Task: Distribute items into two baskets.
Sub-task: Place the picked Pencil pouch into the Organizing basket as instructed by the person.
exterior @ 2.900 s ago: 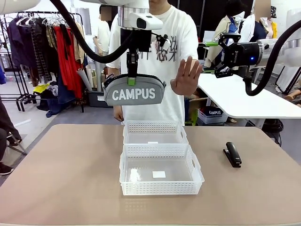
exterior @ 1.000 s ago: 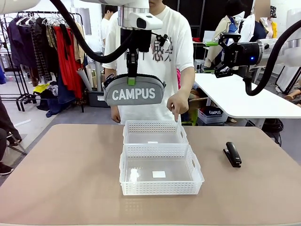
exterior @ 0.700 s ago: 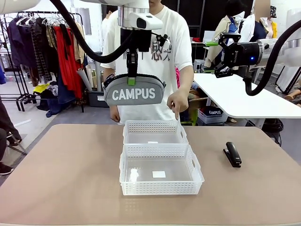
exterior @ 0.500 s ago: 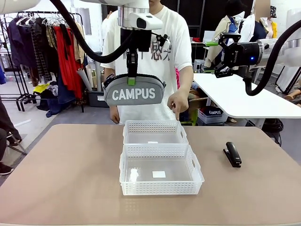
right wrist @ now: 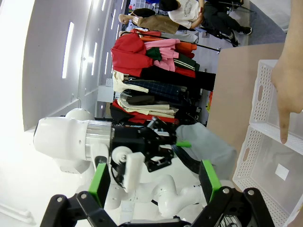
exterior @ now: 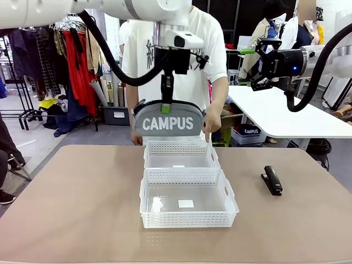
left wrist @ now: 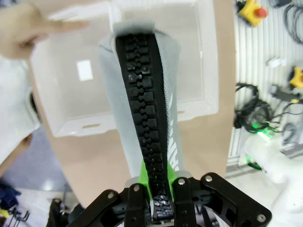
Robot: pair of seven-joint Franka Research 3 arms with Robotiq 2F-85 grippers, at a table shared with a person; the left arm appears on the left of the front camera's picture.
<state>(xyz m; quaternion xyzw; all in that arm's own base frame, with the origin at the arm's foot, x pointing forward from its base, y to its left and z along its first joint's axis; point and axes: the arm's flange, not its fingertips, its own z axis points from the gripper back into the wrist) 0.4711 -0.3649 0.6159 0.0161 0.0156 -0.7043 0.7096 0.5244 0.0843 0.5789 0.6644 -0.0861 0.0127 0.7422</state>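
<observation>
The grey pouch (exterior: 168,122) hung over the far basket (exterior: 179,147), clenched at its zipper by the left pincer (exterior: 165,104). Released off-centre, it could catch the rim or strike the person's hand (exterior: 212,122) pointing just beside. The right pincer (right wrist: 153,182) stood released, empty, well apart.

A robot lab in a big, brightly lit room, judging by clothes racks (exterior: 74,60), a white tabletop (exterior: 275,115), floor cables (left wrist: 258,111) and an emergency-stop button (left wrist: 251,9).
</observation>
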